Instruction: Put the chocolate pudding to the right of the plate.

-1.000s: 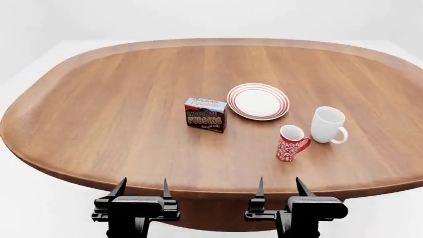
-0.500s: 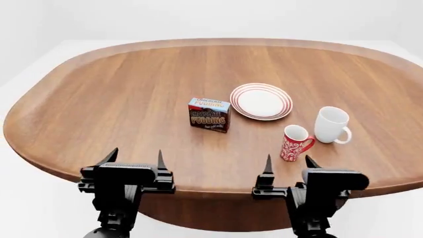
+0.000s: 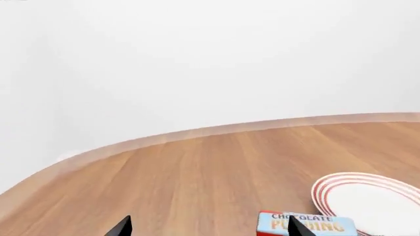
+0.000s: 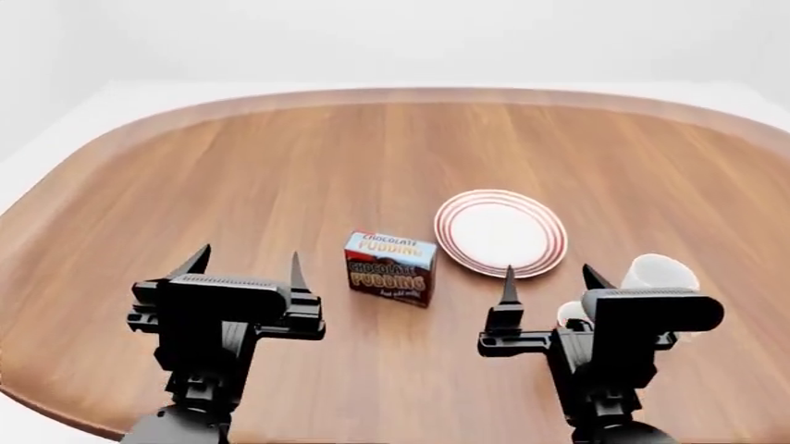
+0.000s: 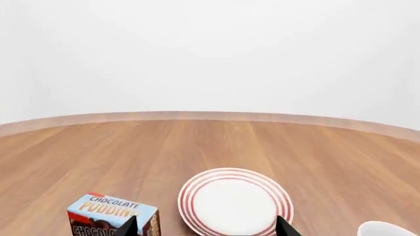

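The chocolate pudding, a small dark brown carton with a light blue top, stands on the wooden table just left of the plate, a white plate with red rings. It also shows in the left wrist view and the right wrist view, and so does the plate. My left gripper is open and empty, left of and nearer than the carton. My right gripper is open and empty, right of the carton, in front of the plate.
A white mug stands right of my right gripper, partly hidden behind it, and shows at the right wrist view's edge. The red mug is hidden behind the right gripper. The oval wooden table spreads to the left and far side.
Both grippers have moved forward over the table and now flank the carton. The view has shifted closer, and the red mug has gone behind the right gripper.
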### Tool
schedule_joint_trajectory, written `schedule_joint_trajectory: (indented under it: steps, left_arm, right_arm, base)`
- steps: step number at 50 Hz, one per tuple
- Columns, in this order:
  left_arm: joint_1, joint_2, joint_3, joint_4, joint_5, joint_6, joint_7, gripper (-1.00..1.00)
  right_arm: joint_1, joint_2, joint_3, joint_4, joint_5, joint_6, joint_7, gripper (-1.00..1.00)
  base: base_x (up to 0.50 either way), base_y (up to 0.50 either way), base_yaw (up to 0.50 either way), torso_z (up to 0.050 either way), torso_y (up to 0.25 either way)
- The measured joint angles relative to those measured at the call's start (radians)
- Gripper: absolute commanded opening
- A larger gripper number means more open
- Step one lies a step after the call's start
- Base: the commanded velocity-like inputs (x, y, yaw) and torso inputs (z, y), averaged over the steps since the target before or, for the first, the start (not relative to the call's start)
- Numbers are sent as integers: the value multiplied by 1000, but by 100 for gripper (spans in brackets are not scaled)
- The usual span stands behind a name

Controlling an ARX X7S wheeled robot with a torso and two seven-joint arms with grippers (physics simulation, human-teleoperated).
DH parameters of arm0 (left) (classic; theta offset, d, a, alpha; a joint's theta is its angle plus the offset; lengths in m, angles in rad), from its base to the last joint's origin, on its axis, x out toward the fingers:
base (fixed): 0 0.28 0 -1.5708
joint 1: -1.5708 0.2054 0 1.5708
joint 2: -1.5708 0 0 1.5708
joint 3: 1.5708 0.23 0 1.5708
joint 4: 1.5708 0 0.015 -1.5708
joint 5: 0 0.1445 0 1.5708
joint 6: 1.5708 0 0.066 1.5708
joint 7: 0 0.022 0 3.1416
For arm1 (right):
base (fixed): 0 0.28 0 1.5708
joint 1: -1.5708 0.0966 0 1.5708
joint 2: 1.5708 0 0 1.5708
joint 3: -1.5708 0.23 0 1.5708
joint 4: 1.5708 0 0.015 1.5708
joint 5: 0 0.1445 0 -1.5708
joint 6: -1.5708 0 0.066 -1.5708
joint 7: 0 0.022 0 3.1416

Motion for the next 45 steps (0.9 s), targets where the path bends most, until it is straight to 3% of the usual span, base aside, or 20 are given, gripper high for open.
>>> schedule_joint_trajectory:
  steps: [45]
  left_arm:
    - [9,-23,22,-43,-8,47,-27,100]
  right_arm:
    - [-14,12,-15,50,27,-46,-4,100]
  base:
    - [496,-34,0,0,1]
